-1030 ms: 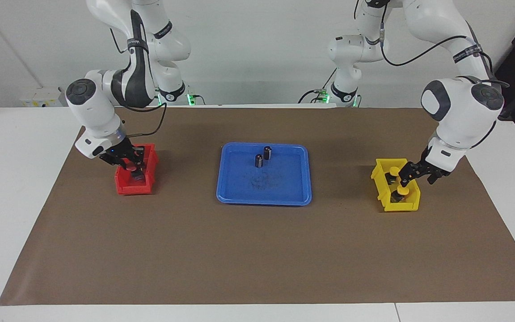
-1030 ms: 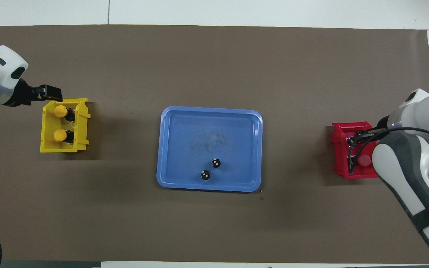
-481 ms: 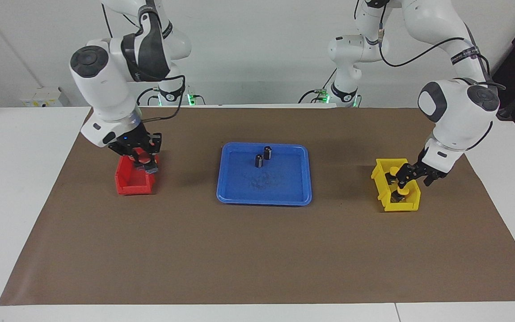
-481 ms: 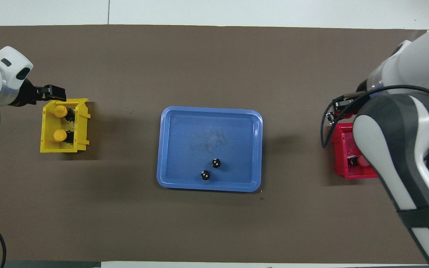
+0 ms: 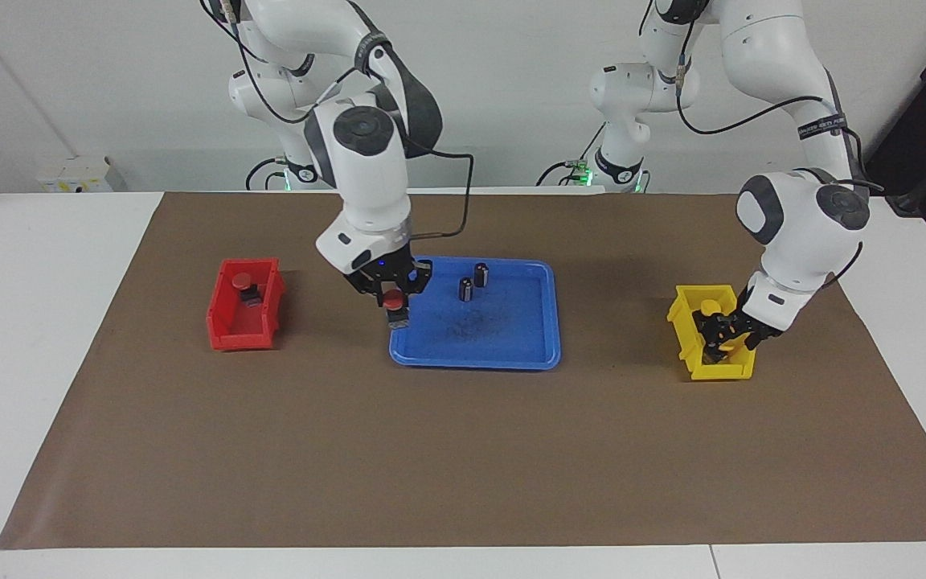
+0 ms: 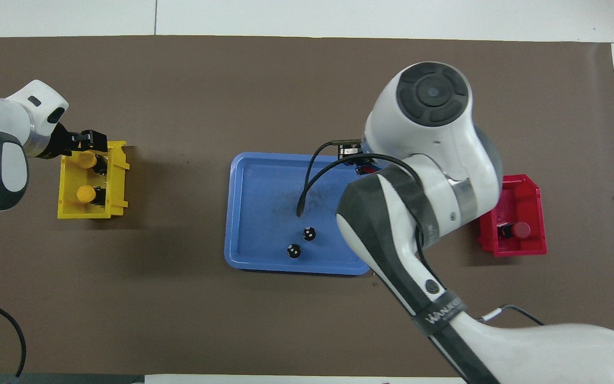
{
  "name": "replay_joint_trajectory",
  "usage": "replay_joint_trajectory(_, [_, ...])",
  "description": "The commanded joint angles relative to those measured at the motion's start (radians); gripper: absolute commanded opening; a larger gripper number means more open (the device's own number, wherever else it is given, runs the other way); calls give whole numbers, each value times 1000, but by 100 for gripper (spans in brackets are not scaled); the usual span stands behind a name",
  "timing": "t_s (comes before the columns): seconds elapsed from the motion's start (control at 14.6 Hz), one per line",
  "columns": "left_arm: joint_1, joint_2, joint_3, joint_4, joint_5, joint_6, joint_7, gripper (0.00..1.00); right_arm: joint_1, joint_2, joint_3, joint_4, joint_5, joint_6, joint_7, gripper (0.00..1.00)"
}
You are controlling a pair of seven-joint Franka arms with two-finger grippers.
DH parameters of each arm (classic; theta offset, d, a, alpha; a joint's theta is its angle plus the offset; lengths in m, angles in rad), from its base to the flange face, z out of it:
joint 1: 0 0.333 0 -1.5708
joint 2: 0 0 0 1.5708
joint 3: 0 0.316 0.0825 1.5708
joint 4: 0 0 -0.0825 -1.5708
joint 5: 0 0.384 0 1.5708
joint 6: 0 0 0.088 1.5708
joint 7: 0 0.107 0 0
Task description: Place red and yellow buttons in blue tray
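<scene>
Red buttons first: one red button (image 5: 243,281) sits in the small red bin (image 5: 226,334) toward the right arm's end of the bench (image 5: 431,450), cap up. The other red button (image 5: 393,300) is pinched in the right tool (image 5: 394,305), which is closed on it and holds it upright, red cap between the tips and black body hanging below. It hangs in the air over the rim of the blue tray (image 5: 511,354) at the tray's end toward the right arm, not yet over the open floor.

I judge that this is what the coming move turns on. The tray floor lies toward the left arm's end from the held button, so a short carry that way should come before lowering and release. Otherwise the body may land on the rim and tip.

Two dark cylinders (image 5: 465,289) stand in the tray's part nearer the robots, apart from the held button, and the drop should stay clear of them.

Toward the left arm's end, the yellow bin (image 5: 684,322) holds both yellow buttons. The one nearer the robots (image 5: 708,306) shows plainly. The left tool (image 5: 722,339) is down in the bin at the one farther from the robots. Whether it is open or has closed on that button, I cannot tell.
</scene>
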Motion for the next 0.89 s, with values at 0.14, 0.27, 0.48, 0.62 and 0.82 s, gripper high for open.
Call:
replay_joint_trajectory(0.14, [-1,-23,9,-40,-23,2,21,81,61,182,-2,180,-12,14,134,23])
replay_joint_trajectory(0.27, [-1,-26,10,-42,-23,-25,23,80,94,180,-2,139,-9,49,163,23])
replay_joint_trajectory(0.48, [1,-28,10,-42,-23,-38,26,79,104,160,-2,89,-9,57,163,25])
replay_joint_trajectory(0.62, [4,-26,10,-40,-23,-32,26,69,107,156,-2,75,-8,59,163,25])
replay_joint_trajectory(0.82, [8,-22,12,-30,-23,-27,29,24,111,154,-1,65,-8,80,166,28])
